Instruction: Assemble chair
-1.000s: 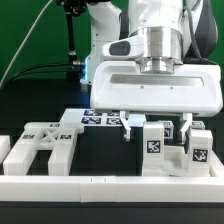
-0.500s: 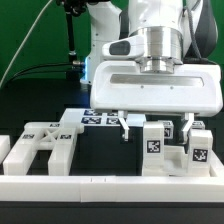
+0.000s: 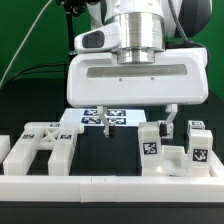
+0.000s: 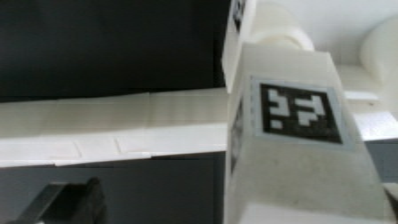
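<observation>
Chair parts (image 3: 152,150) sit loose along the front of the black tabletop (image 3: 40,105). The slotted frame (image 3: 42,145) is on the exterior view's left. Two tagged cubes (image 3: 197,143) stand close together on the exterior view's right.

The hand (image 3: 138,127) hangs above the left cube with its fingers (image 3: 108,124) spread wide, and it holds nothing. The finger on the exterior view's right hangs just beside the top of the nearer cube; I cannot tell whether they touch.

Behind the fingers lies the marker board (image 3: 93,116), flat on the tabletop. A long white border bar (image 3: 90,185) runs along the front edge. A green backdrop (image 3: 20,30) closes off the room behind.

In the wrist view a white tagged part (image 4: 294,105) fills the picture at close range and a white bar (image 4: 107,135) crosses beside it. One dark fingertip (image 4: 71,200) shows at the edge.
</observation>
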`<state>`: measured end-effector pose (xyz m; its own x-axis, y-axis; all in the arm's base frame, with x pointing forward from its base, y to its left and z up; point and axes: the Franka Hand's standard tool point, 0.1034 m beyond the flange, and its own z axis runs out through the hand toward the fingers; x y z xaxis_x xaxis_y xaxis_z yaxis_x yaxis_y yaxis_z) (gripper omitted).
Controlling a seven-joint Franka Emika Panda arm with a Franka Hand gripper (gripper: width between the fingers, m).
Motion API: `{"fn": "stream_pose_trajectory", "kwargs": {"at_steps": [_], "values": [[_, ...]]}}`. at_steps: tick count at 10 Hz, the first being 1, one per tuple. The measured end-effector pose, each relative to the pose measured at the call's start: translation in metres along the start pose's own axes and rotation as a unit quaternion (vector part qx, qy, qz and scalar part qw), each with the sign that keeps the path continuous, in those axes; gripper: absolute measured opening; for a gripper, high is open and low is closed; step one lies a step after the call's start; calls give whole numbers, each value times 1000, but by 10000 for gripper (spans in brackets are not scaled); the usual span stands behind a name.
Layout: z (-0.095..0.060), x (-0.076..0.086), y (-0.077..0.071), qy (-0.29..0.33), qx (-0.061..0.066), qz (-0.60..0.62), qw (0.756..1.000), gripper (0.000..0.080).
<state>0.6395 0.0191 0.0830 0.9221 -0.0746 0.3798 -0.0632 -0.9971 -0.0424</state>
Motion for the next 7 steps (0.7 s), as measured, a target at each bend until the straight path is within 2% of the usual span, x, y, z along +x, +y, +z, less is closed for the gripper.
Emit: {"fn": "stream_pose_trajectory", "kwargs": {"at_steps": [2, 4, 7], "values": [[1, -1, -11, -67, 13, 6, 998, 649], [6, -10, -22, -139, 21, 18, 990, 649], [8, -8, -24, -134, 18, 54, 989, 649]]}}
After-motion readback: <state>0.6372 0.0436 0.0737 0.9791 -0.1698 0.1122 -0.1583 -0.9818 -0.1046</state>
